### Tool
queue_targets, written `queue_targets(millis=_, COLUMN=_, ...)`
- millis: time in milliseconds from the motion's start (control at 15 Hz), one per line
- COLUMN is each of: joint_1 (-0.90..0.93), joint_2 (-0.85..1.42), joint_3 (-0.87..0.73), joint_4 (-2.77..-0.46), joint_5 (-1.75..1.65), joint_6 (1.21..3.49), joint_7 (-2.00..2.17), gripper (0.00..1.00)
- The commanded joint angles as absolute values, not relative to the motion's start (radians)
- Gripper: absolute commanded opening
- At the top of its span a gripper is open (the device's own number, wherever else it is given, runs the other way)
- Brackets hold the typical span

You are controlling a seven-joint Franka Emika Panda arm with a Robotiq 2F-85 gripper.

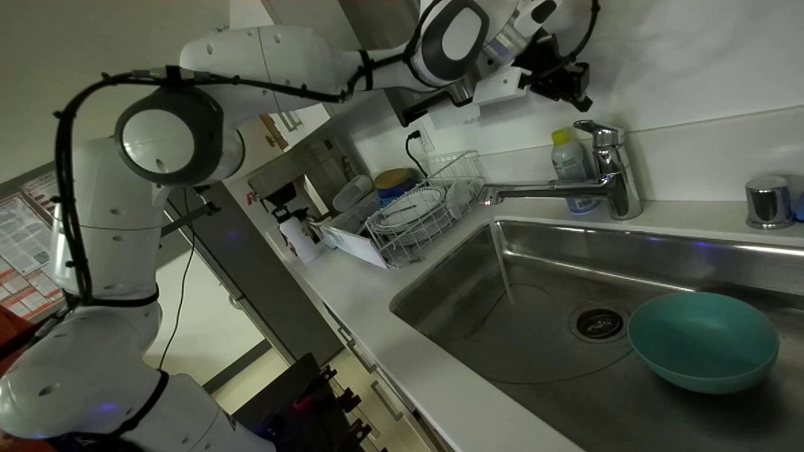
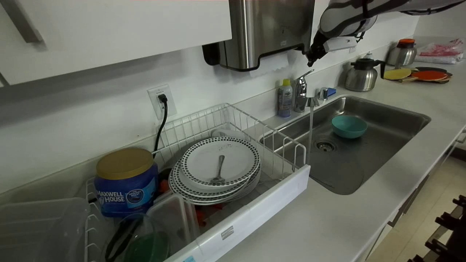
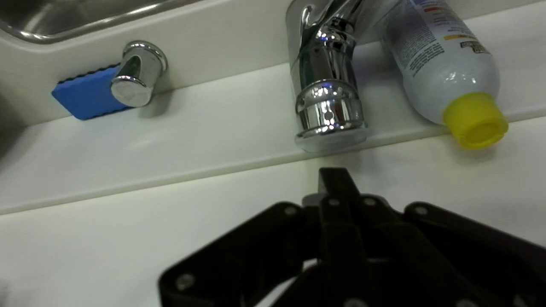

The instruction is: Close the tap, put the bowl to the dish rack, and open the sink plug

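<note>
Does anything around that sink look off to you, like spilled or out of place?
The tap is running into the sink, and its stream misses the bowl, so that looks wasteful. I see no spill.

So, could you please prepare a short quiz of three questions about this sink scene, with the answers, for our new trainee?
1. True or false: water is running from the tap into the sink.
2. Where is the teal bowl? a) in the dish rack b) in the sink c) on the counter
3. Fill in: the bottle beside the tap has a ____ cap.

Key: 1. True. 2. b. 3. Yellow.
</note>
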State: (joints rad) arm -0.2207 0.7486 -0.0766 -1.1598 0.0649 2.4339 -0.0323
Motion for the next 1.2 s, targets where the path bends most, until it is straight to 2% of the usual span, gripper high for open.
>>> queue_targets(millis=0, joint_1=-0.248, joint_2=0.789, joint_3=-0.049, joint_4=-1.072, joint_5=0.085, joint_6=2.345, joint_7=-0.067, gripper=0.00)
queue_targets(millis=1133, joint_1=-0.255, joint_2=0.917, joint_3=-0.050, joint_4=-0.882, joint_5=0.066, joint_6=2.079, joint_7=-0.053, gripper=0.00)
